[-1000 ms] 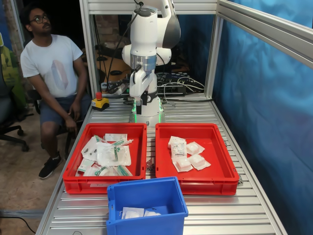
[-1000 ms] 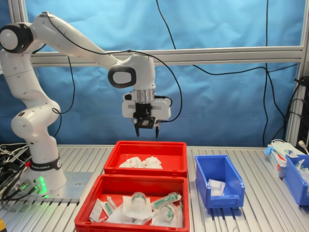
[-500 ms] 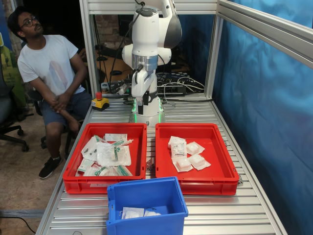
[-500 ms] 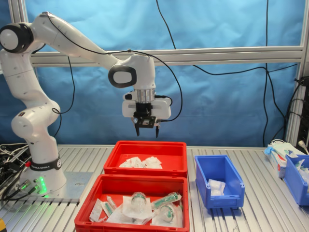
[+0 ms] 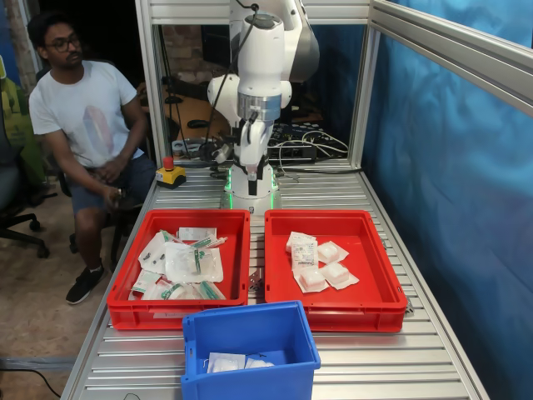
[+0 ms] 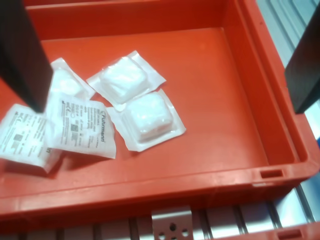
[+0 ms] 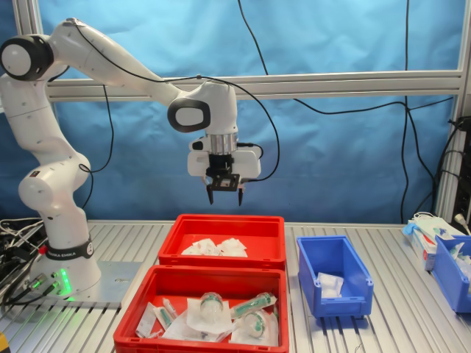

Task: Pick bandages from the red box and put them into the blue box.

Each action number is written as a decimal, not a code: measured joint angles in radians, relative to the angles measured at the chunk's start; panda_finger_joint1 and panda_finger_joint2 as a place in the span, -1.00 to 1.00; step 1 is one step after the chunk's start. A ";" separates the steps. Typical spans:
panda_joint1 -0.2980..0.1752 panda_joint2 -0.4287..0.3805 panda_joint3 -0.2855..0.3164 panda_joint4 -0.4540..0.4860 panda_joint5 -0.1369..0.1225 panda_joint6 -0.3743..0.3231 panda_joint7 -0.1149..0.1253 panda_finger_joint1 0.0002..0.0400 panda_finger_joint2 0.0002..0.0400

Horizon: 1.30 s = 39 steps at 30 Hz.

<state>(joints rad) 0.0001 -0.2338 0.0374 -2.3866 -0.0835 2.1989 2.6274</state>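
Arm: white Franka, base bolted behind the two red trays, elbow raised, wrist pointing straight down. Gripper (image 7: 225,197) hangs high above the red box (image 7: 221,254), well clear of its rim; its jaws stand wide apart with nothing between them. In the wrist view the two dark fingers (image 6: 22,52) frame the tray floor, empty-handed.

Red box (image 5: 379,287): holds the bandages (image 5: 315,262), a loose cluster of white packets on the tray floor.

Blue box (image 5: 250,333): just in front of both red trays in the first exterior view; a few white packets (image 5: 236,362) lie in it.

Second red tray (image 5: 125,308): beside the red box, filled with green-printed wrappers (image 5: 187,262).

Wrist view only: the bandages (image 6: 145,115) are told apart — two puffy square packets overlapping, plus flat printed sachets (image 6: 82,127) touching them.

First exterior view only: a seated man (image 5: 83,125) beside the table and a red-topped stop button (image 5: 170,173) behind the second red tray.

Second exterior view only: another blue bin (image 7: 452,272) beyond the blue box.
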 joint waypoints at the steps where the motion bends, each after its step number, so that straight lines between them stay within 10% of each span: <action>1: 0.004 0.001 0.000 0.000 0.000 0.000 0.000 1.00 1.00; 39: 0.120 0.146 0.005 -0.052 0.000 0.215 0.000 1.00 1.00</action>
<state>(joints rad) 0.1202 -0.0874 0.0423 -2.4389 -0.0835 2.4137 2.6274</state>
